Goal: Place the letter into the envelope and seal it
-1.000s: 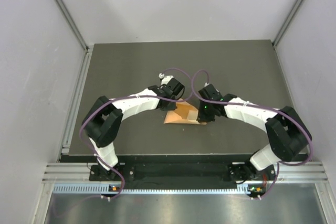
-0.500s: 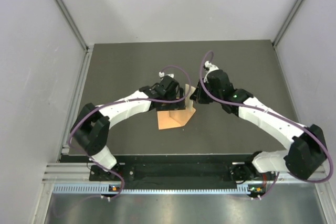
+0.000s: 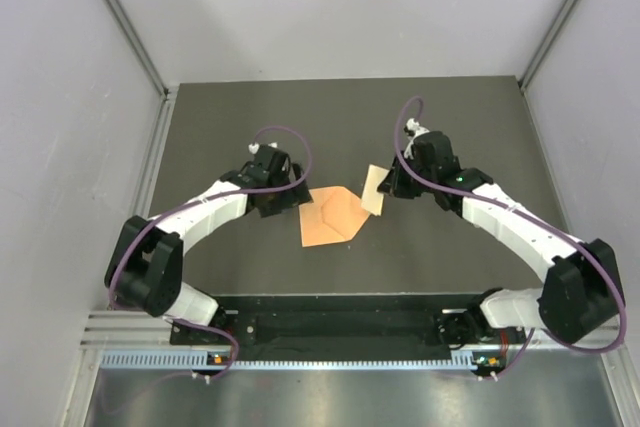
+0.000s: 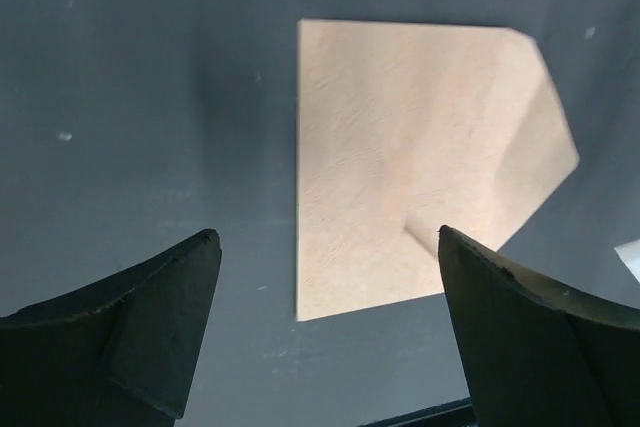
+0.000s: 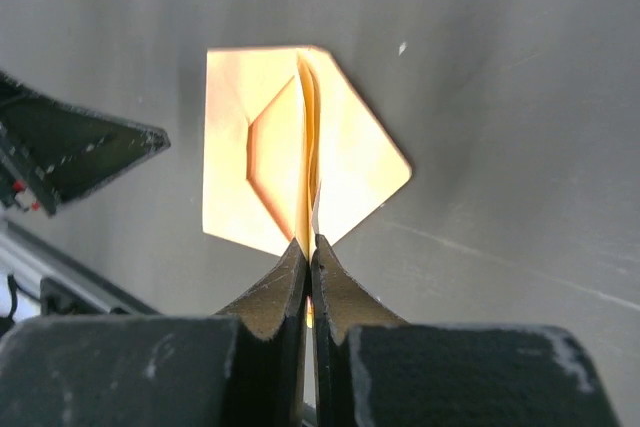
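Note:
The orange envelope [image 3: 330,217] lies flat on the dark table with its pointed flap spread to the right; in the left wrist view the envelope [image 4: 400,167] fills the upper middle. My left gripper [image 3: 291,193] hangs open just left of it, jaws wide with nothing between them [image 4: 325,245]. My right gripper [image 3: 388,187] is shut on the letter [image 3: 373,190], a pale cream sheet held just right of the flap's tip. The right wrist view shows the letter [image 5: 309,137] edge-on, pinched between the fingertips [image 5: 311,243], above the envelope [image 5: 250,162].
The dark table mat [image 3: 450,127] is bounded by grey walls on the left, back and right. An aluminium rail [image 3: 340,327] with the arm bases runs along the near edge. My left gripper's finger [image 5: 80,152] shows at the left of the right wrist view.
My left gripper opened, let go of the envelope and drew back to the left. The envelope now lies flat. My right gripper, still shut, lifted the letter up out of the envelope.

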You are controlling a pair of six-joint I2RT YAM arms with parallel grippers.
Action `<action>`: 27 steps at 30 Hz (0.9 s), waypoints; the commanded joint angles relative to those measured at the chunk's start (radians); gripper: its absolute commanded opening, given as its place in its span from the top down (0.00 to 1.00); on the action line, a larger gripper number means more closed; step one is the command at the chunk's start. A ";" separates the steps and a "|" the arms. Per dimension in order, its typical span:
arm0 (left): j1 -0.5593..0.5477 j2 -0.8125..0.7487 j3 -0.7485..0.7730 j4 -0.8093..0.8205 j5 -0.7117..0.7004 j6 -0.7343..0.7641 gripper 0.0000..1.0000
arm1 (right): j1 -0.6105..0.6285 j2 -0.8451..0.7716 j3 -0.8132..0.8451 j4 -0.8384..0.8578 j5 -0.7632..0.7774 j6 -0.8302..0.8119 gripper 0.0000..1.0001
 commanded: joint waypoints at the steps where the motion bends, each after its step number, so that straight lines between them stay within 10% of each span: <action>1: 0.030 -0.005 -0.037 0.073 0.136 -0.020 0.21 | -0.003 0.052 -0.006 0.052 -0.132 -0.005 1.00; 8: 0.030 0.141 0.000 0.178 0.282 -0.038 0.79 | -0.005 0.098 -0.018 0.083 -0.151 0.017 1.00; 13: 0.028 0.253 0.012 0.179 0.300 -0.031 0.89 | -0.005 0.101 -0.019 0.066 -0.131 0.023 1.00; 22: 0.027 0.226 0.038 0.161 0.297 0.002 0.82 | -0.017 0.097 -0.007 0.037 -0.114 -0.003 1.00; 27: 0.028 0.054 0.053 0.083 0.204 0.014 0.32 | -0.032 0.075 0.022 0.031 -0.132 -0.051 1.00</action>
